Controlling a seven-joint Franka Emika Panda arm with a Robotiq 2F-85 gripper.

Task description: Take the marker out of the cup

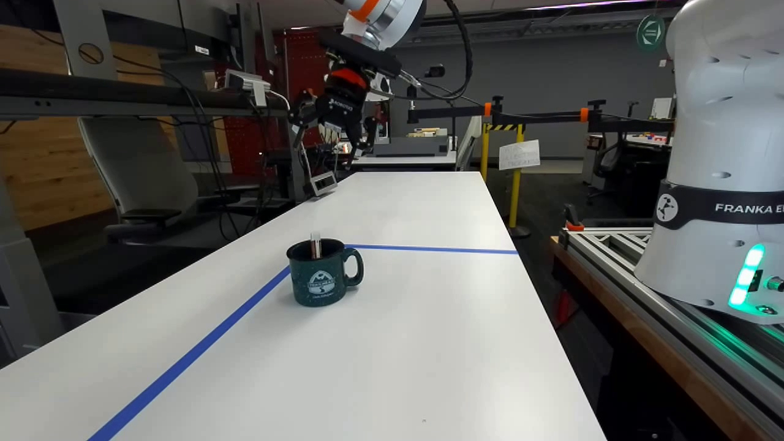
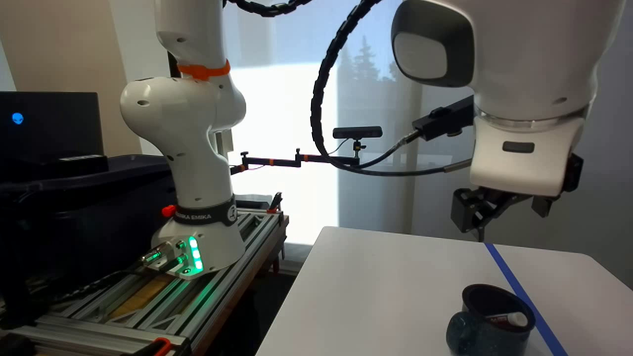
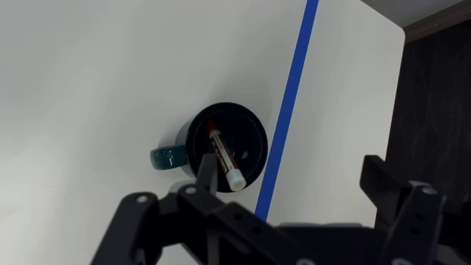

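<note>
The cup is a dark teal mug with a pale printed logo, standing upright on the white table in both exterior views (image 1: 306,285) (image 2: 494,341); it also shows in the wrist view (image 3: 254,136). The marker (image 3: 225,152) leans inside it, white end up against the rim, red end down in the cup. Its white end shows in both exterior views (image 1: 315,246) (image 2: 517,319). My gripper (image 3: 290,165) is open and empty, its fingers wide apart. It is above the table, apart from the cup, in both exterior views (image 1: 327,144) (image 2: 512,220). One finger overlaps the cup's rim in the wrist view.
Blue tape (image 1: 208,337) runs along the white table (image 1: 429,343) beside the cup. The cup's handle (image 3: 169,157) sticks out on the side away from the tape. A small grey device (image 1: 323,183) sits at the table's far edge. The robot base (image 1: 723,245) stands beside the table.
</note>
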